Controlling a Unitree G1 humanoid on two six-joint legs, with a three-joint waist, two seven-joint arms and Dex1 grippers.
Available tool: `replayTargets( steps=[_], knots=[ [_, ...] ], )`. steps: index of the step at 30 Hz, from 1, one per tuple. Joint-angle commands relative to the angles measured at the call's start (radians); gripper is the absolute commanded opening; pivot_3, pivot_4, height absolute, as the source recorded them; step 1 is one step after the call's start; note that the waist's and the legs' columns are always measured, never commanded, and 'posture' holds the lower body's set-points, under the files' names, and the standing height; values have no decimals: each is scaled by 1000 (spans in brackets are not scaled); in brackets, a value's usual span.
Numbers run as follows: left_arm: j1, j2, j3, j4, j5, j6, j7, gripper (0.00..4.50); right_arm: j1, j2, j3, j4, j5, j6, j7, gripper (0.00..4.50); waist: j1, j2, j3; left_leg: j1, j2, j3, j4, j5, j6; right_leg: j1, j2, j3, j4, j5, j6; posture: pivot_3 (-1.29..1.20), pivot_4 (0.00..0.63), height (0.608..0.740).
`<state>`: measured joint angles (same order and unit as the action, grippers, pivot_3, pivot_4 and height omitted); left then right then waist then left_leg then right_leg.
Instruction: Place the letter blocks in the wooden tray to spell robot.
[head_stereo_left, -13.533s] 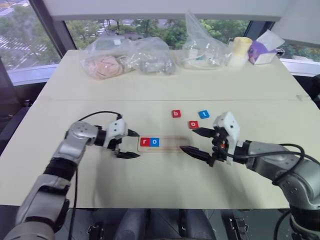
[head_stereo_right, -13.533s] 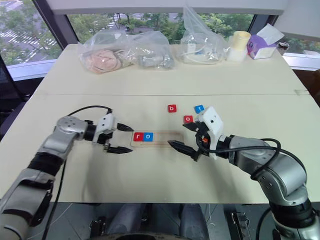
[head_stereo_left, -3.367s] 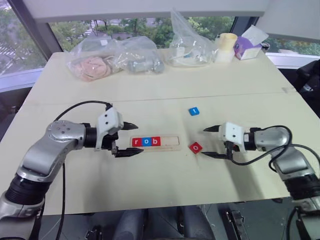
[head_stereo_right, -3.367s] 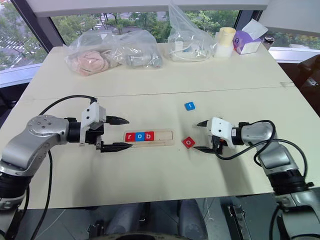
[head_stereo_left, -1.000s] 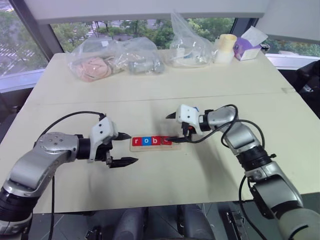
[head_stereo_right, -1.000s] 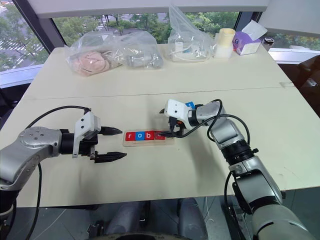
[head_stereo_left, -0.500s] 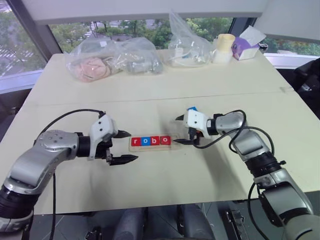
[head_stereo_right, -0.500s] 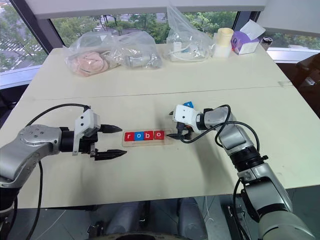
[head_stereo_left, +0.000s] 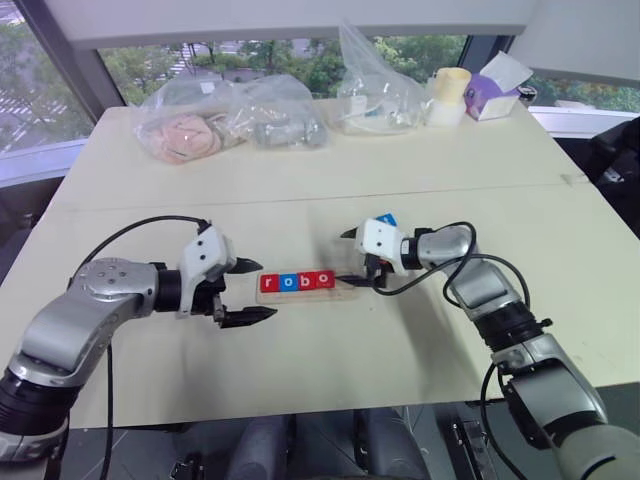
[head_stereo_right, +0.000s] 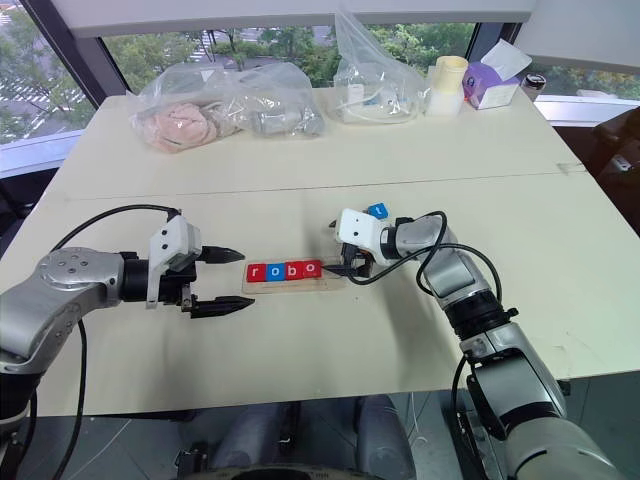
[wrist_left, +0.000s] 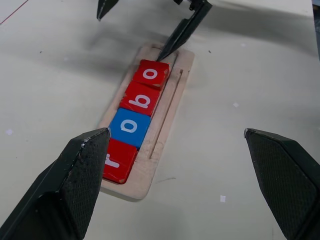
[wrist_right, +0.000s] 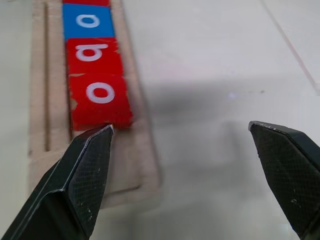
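So I'm looking down at a big cream-coloured table (head_stereo_left: 300, 180) with a seam line running across the middle. Sitting on it near my side is the wooden tray (head_stereo_left: 352, 290), long side running left to right, with four tiles in it. Just behind the tray's right end there's a loose blue letter block (head_stereo_right: 376, 210) flat on the tabletop. Along the far edge by the window: a clear plastic bag with something pink in it (head_stereo_left: 185, 130), another clear bag (head_stereo_left: 285, 120) touching it, a third upright bag (head_stereo_left: 378, 95), a pale yellow roll (head_stereo_left: 448, 95) and a purple tissue box (head_stereo_left: 495, 95).
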<state>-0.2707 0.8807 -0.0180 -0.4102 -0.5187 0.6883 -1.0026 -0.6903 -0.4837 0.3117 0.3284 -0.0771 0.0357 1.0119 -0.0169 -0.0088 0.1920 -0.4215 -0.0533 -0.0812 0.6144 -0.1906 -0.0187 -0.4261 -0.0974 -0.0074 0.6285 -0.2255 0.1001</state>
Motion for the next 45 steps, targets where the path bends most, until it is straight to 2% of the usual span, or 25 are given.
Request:
replayTargets(
  steps=[1,5,8,13,19,22,29,32,34,36,37,41,45],
  knots=[
    [-4,-2,13,-22,-5,-4,5,4500,-33,-8,-23,9,-16,-66,-36,4445,0,0,0,0,0,0,0,0,0,0,0,0,0,0,0,0,150,740],
    [0,2,18,-23,-8,-2,5,4500,-23,-64,-49,-37,-7,-47,-17,4445,3,0,0,0,0,0,0,0,0,0,0,0,0,0,0,0,150,740],
    [-7,7,26,-17,-8,-4,4,4500,-14,-67,-128,-97,70,92,-46,4445,3,0,0,0,0,0,0,0,0,0,0,1,0,0,0,0,150,740],
    [-49,1,50,16,-22,-3,5,4500,-42,21,-311,-108,140,437,-306,4445,2,0,0,0,0,-1,0,0,0,0,0,1,1,0,0,0,150,740],
    [-102,15,49,56,-25,-13,-21,4500,-33,109,-381,-137,163,691,-498,4445,2,0,0,0,0,0,-1,0,0,0,0,1,0,0,0,0,150,740],
    [-132,11,46,89,-10,-29,-27,4500,-23,164,-364,-121,144,715,-578,4445,-1,0,0,0,-1,0,0,0,0,0,0,1,1,0,0,0,150,740],
    [-127,-13,26,82,-8,-33,-16,4500,-50,214,-343,33,119,668,-676,4445,-2,0,0,0,-1,1,-1,0,0,0,0,1,1,0,0,0,150,740],
    [-116,-14,31,73,-10,-29,-12,4500,-55,216,-343,58,110,654,-707,3594,-3,0,0,1,-1,2,0,0,0,0,0,1,1,0,0,0,150,740],
    [-106,-12,36,69,-11,-29,-12,4500,-57,213,-340,58,111,647,-712,2618,-3,0,0,2,-1,2,-1,0,0,0,0,1,1,0,0,0,150,740],
    [-99,-10,39,65,-10,-29,-10,4500,-61,212,-335,53,110,636,-717,1445,-3,0,0,2,-1,2,-1,0,0,0,1,1,1,0,0,0,150,740],
    [-97,-11,39,64,-9,-29,-8,4500,-64,212,-335,49,111,636,-722,1156,-3,0,0,2,-1,2,-1,0,0,0,1,2,1,0,0,0,150,740],
    [-96,-14,36,61,-8,-32,-4,4500,-62,212,-346,-9,110,650,-759,1174,-2,0,0,2,-1,1,-1,0,0,0,1,1,1,0,0,0,150,740],
    [-94,-29,33,51,-11,-42,10,4500,-2,227,-416,-203,129,759,-854,1174,-1,0,0,1,-1,1,-1,0,0,0,0,2,1,0,0,0,150,740]
  ],
)
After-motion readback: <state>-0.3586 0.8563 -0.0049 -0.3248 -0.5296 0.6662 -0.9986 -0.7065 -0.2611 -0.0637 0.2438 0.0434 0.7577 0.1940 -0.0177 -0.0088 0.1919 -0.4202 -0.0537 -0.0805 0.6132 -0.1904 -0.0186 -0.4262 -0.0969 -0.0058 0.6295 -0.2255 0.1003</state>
